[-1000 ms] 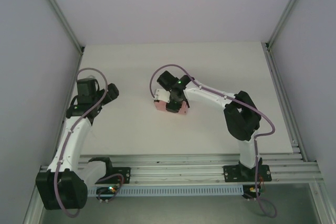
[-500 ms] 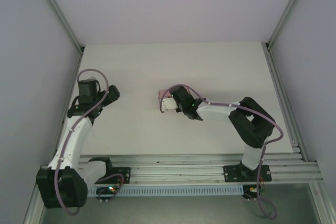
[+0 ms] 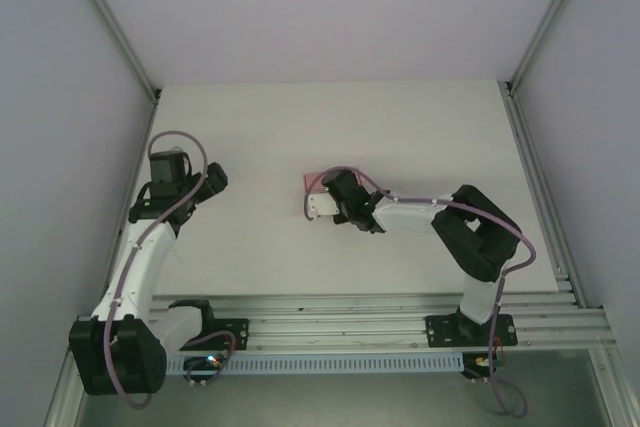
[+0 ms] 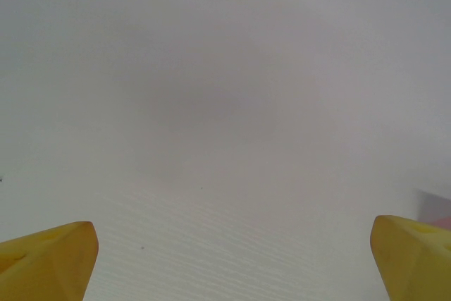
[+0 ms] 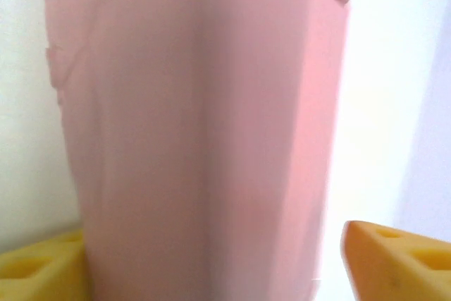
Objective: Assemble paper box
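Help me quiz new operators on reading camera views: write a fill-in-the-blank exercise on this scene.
1. The right gripper straddles the ____ box.
2. Its jaws stand ____, with a gap showing beside the box.
3. The left gripper hangs open over the white ____.
4. Both grippers' fingers are ____.

Missing words: pink; open; table; yellow.

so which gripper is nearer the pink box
Right. The right gripper has the paper box between its open fingers; the left gripper hovers far to the box's left.
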You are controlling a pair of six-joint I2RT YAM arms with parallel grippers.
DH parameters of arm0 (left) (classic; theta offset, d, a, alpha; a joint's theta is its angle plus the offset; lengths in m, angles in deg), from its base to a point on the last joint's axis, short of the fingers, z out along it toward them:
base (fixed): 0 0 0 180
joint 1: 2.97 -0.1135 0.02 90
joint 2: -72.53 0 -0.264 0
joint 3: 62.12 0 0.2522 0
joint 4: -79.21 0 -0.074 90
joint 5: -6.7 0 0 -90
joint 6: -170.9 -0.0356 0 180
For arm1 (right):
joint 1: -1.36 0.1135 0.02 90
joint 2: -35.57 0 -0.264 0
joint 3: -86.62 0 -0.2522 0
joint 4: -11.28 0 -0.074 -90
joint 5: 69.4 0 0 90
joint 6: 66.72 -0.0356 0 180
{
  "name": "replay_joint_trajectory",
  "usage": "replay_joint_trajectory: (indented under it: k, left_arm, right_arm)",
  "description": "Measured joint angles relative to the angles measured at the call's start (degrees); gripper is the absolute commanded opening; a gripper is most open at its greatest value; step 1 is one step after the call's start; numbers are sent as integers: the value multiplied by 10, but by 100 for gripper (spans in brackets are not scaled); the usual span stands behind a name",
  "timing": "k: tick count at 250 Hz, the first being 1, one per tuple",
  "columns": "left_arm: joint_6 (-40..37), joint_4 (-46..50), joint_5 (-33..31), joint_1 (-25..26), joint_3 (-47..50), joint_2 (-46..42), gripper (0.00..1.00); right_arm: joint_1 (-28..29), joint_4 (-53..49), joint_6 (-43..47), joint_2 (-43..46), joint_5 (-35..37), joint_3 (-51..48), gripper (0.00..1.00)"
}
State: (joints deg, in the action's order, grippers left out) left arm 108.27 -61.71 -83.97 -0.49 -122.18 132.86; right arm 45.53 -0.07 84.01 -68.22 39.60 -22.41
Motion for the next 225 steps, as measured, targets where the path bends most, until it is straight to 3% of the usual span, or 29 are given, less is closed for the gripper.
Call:
replay_joint_trajectory:
  k: [33, 67, 96, 125, 169, 225]
  left_arm:
    - [-4, 0, 0, 0, -5, 9, 100]
    - [-11, 0, -7, 0, -8, 17, 100]
    - [-25, -8, -11, 0, -8, 18, 100]
    - [-45, -42, -27, 5, -7, 18, 100]
    - [-96, -209, -66, 18, 93, 10, 100]
    - [-191, -379, -130, 21, 163, 95, 100]
  right_arm:
    - [5, -118, -67, 56, -67, 13, 100]
    - [9, -196, -132, 172, -155, 27, 100]
    - [10, -215, -190, 278, -212, 21, 100]
    - [2, -195, -273, 383, -211, -8, 100]
    - [-120, -149, -426, 486, -153, -74, 100]
    - [-295, -39, -535, 489, -84, -223, 100]
